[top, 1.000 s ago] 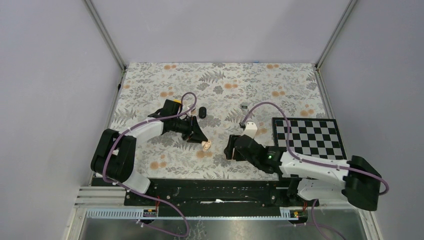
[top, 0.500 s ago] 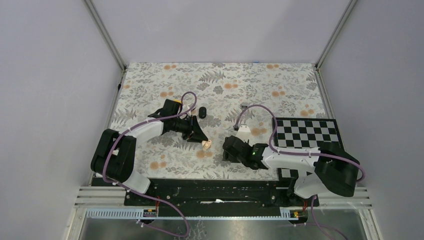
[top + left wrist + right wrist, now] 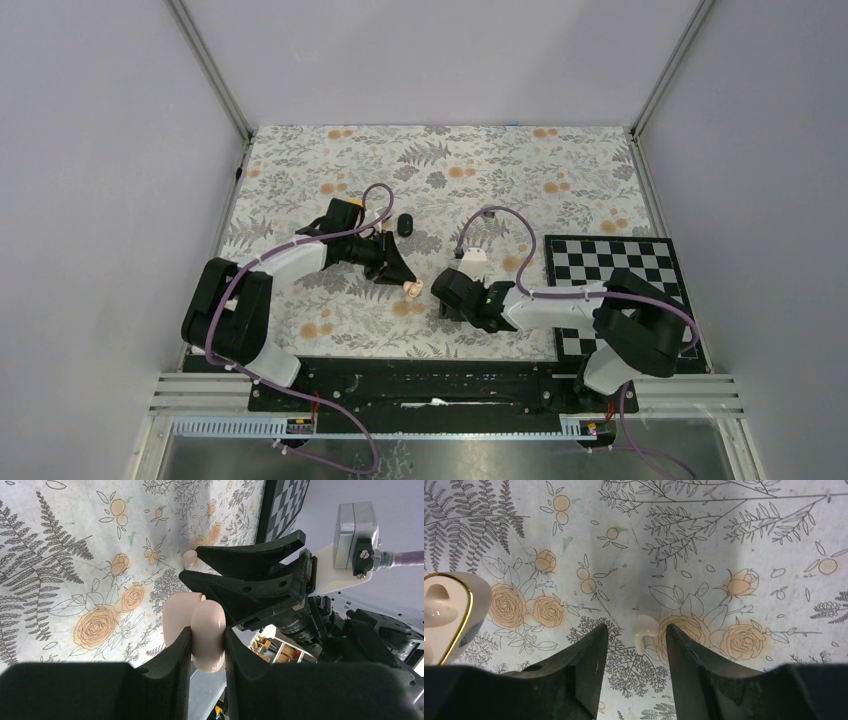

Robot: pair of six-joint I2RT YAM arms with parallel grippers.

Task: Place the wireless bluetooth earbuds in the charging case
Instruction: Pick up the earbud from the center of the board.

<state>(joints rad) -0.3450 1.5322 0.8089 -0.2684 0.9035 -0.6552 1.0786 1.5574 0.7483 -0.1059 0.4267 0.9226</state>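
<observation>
Down between pale grey walls (image 3: 450, 60), on the floral table (image 3: 300, 170), the left pincer (image 3: 206, 632) pinches the opened cream charging case (image 3: 180, 612), and just right of it the right pincer (image 3: 636, 628) stands spread around an earbud (image 3: 645, 626), stem pointing toward that wrist.

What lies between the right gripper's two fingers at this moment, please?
One cream earbud lies on the floral mat between the right gripper's open fingers, apparently touching neither; the right wrist view shows it.
</observation>
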